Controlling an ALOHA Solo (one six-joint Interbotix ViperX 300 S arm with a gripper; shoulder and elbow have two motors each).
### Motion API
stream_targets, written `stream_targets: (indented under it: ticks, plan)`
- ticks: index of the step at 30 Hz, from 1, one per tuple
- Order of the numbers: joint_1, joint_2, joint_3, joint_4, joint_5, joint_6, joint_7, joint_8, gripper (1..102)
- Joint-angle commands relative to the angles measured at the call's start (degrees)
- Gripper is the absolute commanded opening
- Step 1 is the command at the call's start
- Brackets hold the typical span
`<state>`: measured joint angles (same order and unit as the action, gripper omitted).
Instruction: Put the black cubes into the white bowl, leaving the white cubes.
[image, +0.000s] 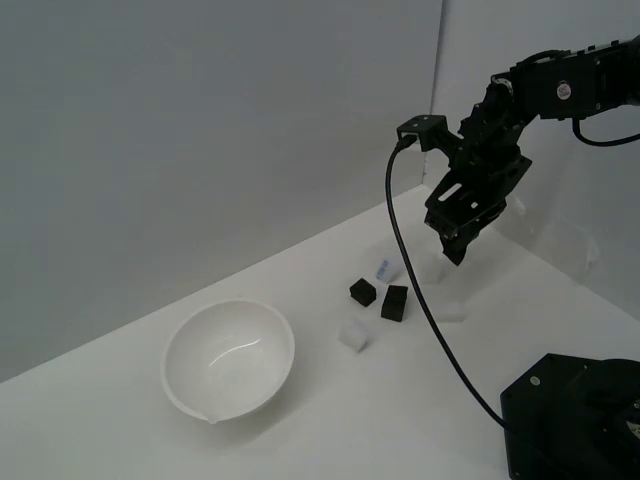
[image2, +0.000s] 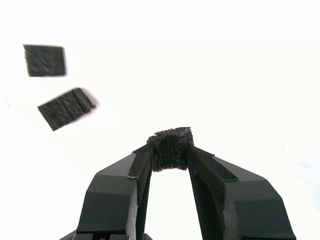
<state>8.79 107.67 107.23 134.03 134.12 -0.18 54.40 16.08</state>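
Observation:
My gripper (image: 456, 252) hangs above the table at the exterior view's right, shut on one black cube (image2: 171, 148) that sits pinched between the fingertips in the wrist view. Two more black cubes (image: 363, 292) (image: 394, 303) rest on the table side by side, between the gripper and the white bowl (image: 229, 358); the wrist view shows them as well (image2: 45, 60) (image2: 66, 108). The bowl stands at the exterior view's left with nothing inside. White cubes lie around the black pair: one (image: 353, 336) toward the bowl, one with a bluish mark (image: 382, 268) behind, one (image: 454, 310) under the gripper.
The arm's black base (image: 575, 420) fills the near corner at the exterior view's right. A black cable (image: 425, 300) loops from the wrist down to it, passing over the cubes. Pale walls close the table's far side.

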Motion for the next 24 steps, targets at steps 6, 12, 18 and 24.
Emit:
stream_targets:
  ticks: [6,12,18,24]
  plan:
    - [-5.4,8.6,9.0,-2.5,-3.0,-4.7,1.5,-0.3,27]
    - [-12.5,11.2,11.5,-3.7,-4.1,-10.1,1.8,-1.2,27]
    - [-19.5,9.8,10.1,-7.8,-8.2,-14.1,1.7,-1.5,27]
    - [-26.3,5.7,6.0,-12.0,-12.4,-15.8,1.0,-2.6,27]
